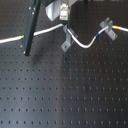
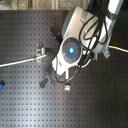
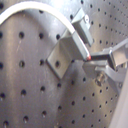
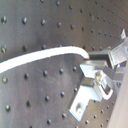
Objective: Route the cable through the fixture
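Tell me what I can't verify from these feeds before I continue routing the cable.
- Claw: cut off by the top edge in the first exterior view, hidden under the arm in the second exterior view; open or shut unclear.
- Cable in the fixture: the slot is too small and blurred in the first exterior view; in both wrist views, seating unclear.
- Cable's far end: runs off the first exterior view's left edge.
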{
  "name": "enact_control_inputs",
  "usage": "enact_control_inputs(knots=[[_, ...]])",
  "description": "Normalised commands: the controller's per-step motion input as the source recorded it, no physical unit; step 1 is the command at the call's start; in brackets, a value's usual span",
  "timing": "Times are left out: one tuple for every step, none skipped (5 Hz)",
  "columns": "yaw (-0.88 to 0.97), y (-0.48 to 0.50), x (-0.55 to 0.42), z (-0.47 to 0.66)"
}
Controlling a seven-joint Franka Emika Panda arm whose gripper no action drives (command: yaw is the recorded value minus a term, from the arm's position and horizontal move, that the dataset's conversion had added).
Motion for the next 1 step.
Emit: enact_control_inputs(knots=[[0.00, -0.259, -0.291, 0.30]])
